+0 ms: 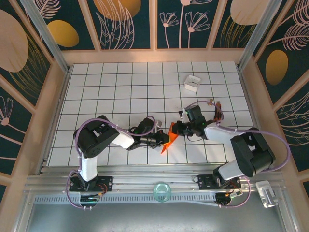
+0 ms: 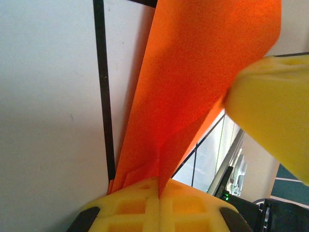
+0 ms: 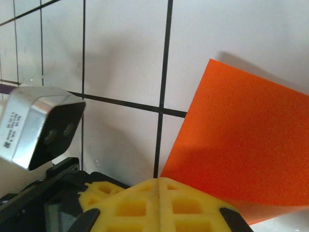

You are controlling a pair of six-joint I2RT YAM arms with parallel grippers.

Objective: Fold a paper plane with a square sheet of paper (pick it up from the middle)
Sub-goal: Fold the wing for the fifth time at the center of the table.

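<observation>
- Orange paper [image 1: 169,137], already creased, hangs on edge just above the tabletop [image 1: 120,87], well apart from the white box [image 1: 191,82] and nearer my bases than it.
- My left jaws are clamped tight on its folded end, pinning the layers together.
- My right jaws are closed too, seemingly pinching the opposite edge.
- I judge that gripping from both sides keeps the thin sheet taut for the next fold.

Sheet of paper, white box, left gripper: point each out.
sheet of paper [image 1: 168,140], top external view, middle of the orange sheet.
white box [image 1: 192,83], top external view, its top face.
left gripper [image 2: 159,187], left wrist view, seam where the jaws meet.
</observation>
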